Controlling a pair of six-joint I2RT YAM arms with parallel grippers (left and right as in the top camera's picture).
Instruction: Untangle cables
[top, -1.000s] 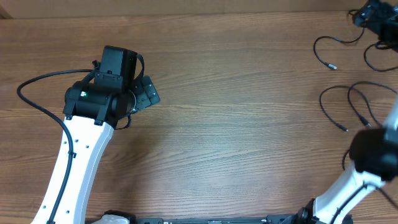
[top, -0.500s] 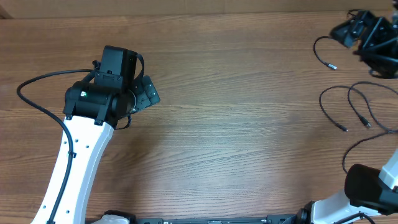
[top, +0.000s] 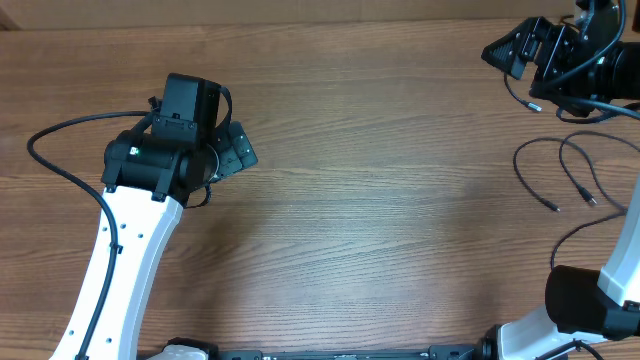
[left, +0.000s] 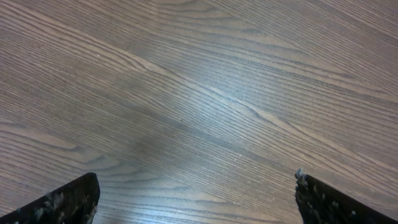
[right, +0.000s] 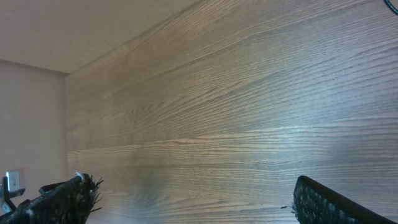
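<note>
Thin black cables lie as separate wavy strands at the table's right side in the overhead view: one looped strand (top: 545, 150) with a plug tip near the right middle, another strand (top: 582, 178) beside it, and a short piece (top: 520, 98) just under my right gripper. My right gripper (top: 505, 52) is open and empty, raised near the far right corner. My left gripper (top: 236, 150) is open and empty over bare wood at the left. A bit of cable shows at the top right corner of the right wrist view.
The wooden table (top: 380, 200) fills all views. A thick black arm wire (top: 60, 150) loops at the left. The table's far edge and a wall show in the right wrist view (right: 37, 37).
My right arm has swung left and upward along the far right edge, away from the cables. The left arm has not moved.
</note>
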